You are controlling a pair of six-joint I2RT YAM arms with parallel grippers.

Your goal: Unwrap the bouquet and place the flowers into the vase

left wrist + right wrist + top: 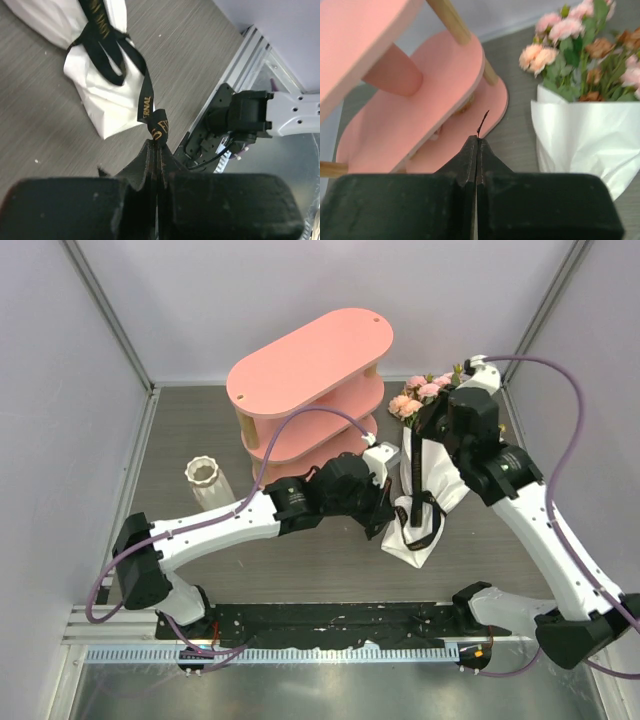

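Bouquet (432,475) unwrapping is barely begun. Left of the pink shelf (310,360), the vase (207,478) stands empty. Right of the shelf the bouquet rests wrapped, its ribbon (147,100) tied; the left gripper (159,145) pinches the loose end. The right gripper (477,142), clamped shut, hovers by the flowers (570,45), an unidentifiable black sliver at its tips. Grey wood-grain table (200,570), pale lilac walls.

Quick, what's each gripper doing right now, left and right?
Left gripper: closed on the loose end of the black gold-lettered ribbon.
Right gripper: closed; a thin black sliver at its tips cannot be identified.
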